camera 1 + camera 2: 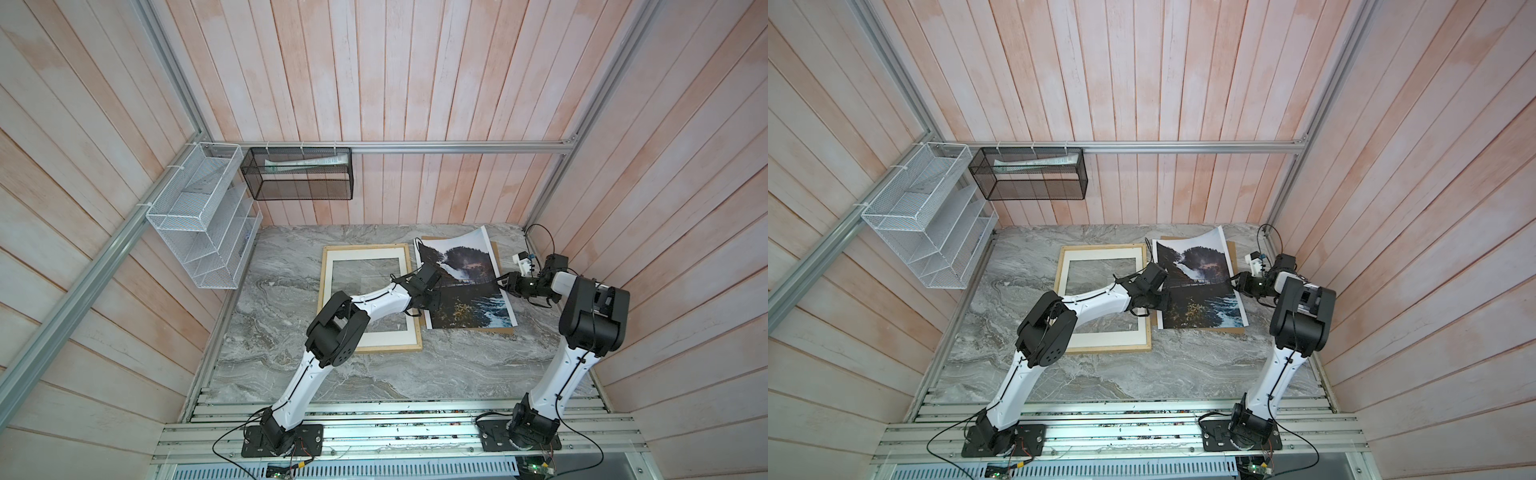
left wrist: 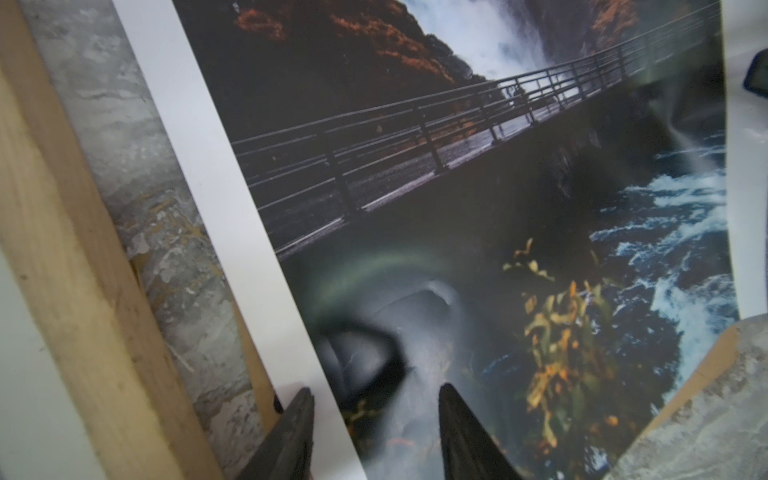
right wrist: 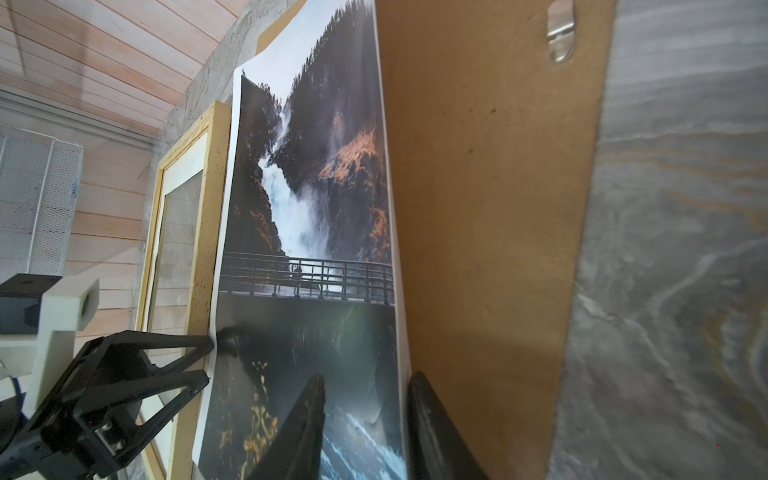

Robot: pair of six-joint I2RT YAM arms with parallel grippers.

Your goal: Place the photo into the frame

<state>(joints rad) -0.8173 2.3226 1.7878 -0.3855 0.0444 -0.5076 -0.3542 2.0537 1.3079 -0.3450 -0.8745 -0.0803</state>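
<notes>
The photo (image 1: 457,266) (image 1: 1196,270) lies picture side up on the brown backing panel (image 1: 469,331), its far end curled upward. Left of it, flat on the marble, is the frame (image 1: 365,247) (image 1: 1113,348) of pale wood. My left gripper (image 1: 432,305) (image 2: 374,392) is open at the photo's left edge; one finger is over the white border, the other over the dark picture. My right gripper (image 1: 500,282) (image 3: 365,380) is open at the photo's right edge, which runs between its fingers; the outer finger is on the backing panel's (image 3: 478,208) side.
A white wire rack (image 1: 199,216) and a black mesh basket (image 1: 299,174) hang on the walls at the back left. Plank walls close in the marble table (image 1: 374,382). The right arm stands close to the right wall.
</notes>
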